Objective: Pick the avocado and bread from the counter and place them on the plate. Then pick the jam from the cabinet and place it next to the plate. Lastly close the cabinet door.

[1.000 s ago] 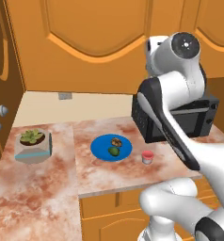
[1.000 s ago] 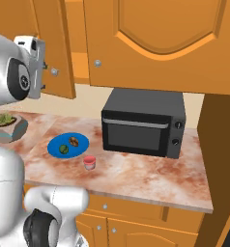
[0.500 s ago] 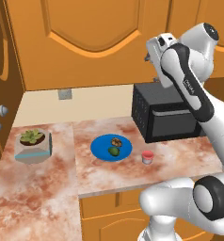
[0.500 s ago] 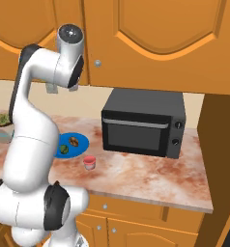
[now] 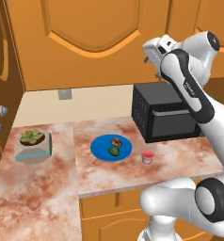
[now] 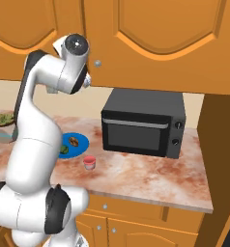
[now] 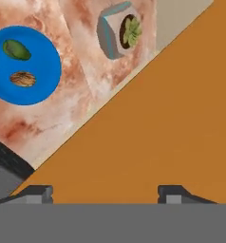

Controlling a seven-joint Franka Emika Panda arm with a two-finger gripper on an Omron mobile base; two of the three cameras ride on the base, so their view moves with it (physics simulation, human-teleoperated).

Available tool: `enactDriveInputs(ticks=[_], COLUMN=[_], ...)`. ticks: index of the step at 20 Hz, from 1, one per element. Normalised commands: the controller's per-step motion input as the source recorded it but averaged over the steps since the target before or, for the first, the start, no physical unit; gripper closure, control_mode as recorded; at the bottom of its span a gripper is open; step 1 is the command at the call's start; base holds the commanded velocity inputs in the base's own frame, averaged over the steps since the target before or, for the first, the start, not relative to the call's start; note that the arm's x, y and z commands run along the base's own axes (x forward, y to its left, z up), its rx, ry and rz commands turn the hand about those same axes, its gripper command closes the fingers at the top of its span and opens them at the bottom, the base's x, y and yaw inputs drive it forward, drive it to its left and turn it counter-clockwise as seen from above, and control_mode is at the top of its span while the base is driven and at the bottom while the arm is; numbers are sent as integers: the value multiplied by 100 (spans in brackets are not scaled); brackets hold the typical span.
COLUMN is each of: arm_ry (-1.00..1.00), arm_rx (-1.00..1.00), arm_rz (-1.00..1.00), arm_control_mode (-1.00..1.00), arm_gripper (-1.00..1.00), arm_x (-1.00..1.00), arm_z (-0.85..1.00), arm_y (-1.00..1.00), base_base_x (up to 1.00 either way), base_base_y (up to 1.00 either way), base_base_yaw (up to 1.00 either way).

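The blue plate (image 5: 100, 149) (image 6: 81, 146) (image 7: 42, 90) lies on the marbled counter (image 5: 52, 188) with the dark green avocado (image 5: 114, 151) (image 6: 64, 149) (image 7: 16, 49) and the speckled brown bread (image 5: 116, 141) (image 6: 74, 142) (image 7: 23, 79) on it. The pinkish-red jam (image 5: 147, 157) (image 6: 89, 163) stands on the counter just right of the plate. My gripper (image 5: 150, 51) (image 6: 87, 81) (image 7: 105, 194) is raised high, open and holding nothing. It sits close against the orange cabinet door (image 5: 92, 42) (image 6: 155, 38) (image 7: 157, 118), whose face looks flush with the cabinet front.
A black microwave (image 5: 165, 113) (image 6: 143, 128) stands on the counter right of the plate, under my hand. A potted succulent (image 5: 33, 143) (image 7: 118, 31) sits at the left. A darker wooden panel (image 5: 1, 70) with knobs borders the left side.
The arm was already raised high and has shifted to the cabinet door. Over the last half second the hand shifted only slightly. Plate, food and jam stayed put.
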Motion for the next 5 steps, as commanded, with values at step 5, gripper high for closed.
enactDriveInputs(ticks=[5], arm_ry=[-25], arm_rx=[-56], arm_rz=[13], arm_control_mode=[-100], arm_gripper=[-100], arm_x=[60], arm_z=[-100], arm_y=[56], base_base_x=[0], base_base_y=[0], base_base_yaw=[0])
